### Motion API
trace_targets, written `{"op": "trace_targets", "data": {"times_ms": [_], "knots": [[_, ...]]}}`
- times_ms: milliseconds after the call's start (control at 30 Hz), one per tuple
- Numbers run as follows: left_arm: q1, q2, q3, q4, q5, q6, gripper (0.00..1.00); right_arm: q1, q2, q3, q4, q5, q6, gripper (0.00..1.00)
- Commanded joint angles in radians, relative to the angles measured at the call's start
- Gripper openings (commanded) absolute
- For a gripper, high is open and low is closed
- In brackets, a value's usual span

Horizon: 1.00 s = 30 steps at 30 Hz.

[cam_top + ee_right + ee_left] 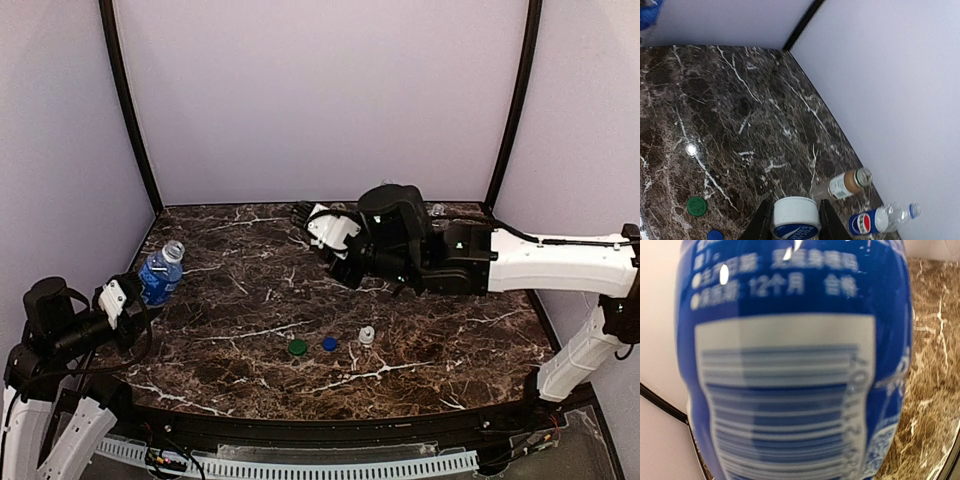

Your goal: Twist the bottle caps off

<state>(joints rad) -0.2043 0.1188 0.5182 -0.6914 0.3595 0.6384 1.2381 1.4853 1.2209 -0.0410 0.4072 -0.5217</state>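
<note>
My left gripper [138,296] is shut on the clear bottle with the blue label [160,273] at the table's left edge. The bottle's neck is open, and its label [790,365] fills the left wrist view and hides the fingers. My right gripper [796,222] is shut on the white cap with the blue top mark [796,216], held above the table at the back middle [303,213]. The green cap [297,347], dark blue cap [329,343] and white cap [366,336] lie on the table near the front. The brown-filled bottle [842,185], the Pepsi bottle [867,221] and the plain clear bottle [900,212] are by the back wall, capless.
The right arm [480,262] stretches across the back right of the marble table [220,370] and hides most of the bottles in the top view. Walls close the table at back and sides. Black frame posts [128,110] stand at the back corners.
</note>
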Motion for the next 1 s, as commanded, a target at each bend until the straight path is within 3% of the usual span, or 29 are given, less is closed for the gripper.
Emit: {"op": "trace_targets", "data": {"times_ms": [0,100,200,467,733,767,933,967], "knots": [[0.043,0.036,0.059,0.21,0.134,-0.3,0.3,-0.143,0.078,0.125,-0.547,-0.011,0.662,0.0],[0.092,0.058,0.045,0.312,0.204,-0.504,0.3,-0.234,0.121,0.113,-0.718,-0.085,0.824,0.0],[0.128,0.055,-0.025,0.395,0.25,-0.6,0.3,-0.316,0.149,0.058,-0.822,-0.176,0.931,0.0],[0.166,-0.013,-0.135,0.457,0.216,-0.633,0.31,-0.373,0.224,-0.098,-0.856,-0.25,0.974,0.0],[0.179,-0.078,-0.181,0.464,0.216,-0.633,0.32,-0.385,0.373,-0.072,-0.833,-0.262,0.955,0.0],[0.179,-0.085,-0.182,0.465,0.221,-0.633,0.32,-0.385,0.375,-0.073,-0.833,-0.256,0.959,0.08],[0.185,-0.098,-0.187,0.466,0.226,-0.633,0.33,-0.384,0.37,-0.052,-0.866,-0.27,0.967,0.68],[0.186,-0.099,-0.187,0.465,0.232,-0.632,0.33,-0.38,0.365,-0.039,-0.882,-0.268,0.967,0.91]]}}
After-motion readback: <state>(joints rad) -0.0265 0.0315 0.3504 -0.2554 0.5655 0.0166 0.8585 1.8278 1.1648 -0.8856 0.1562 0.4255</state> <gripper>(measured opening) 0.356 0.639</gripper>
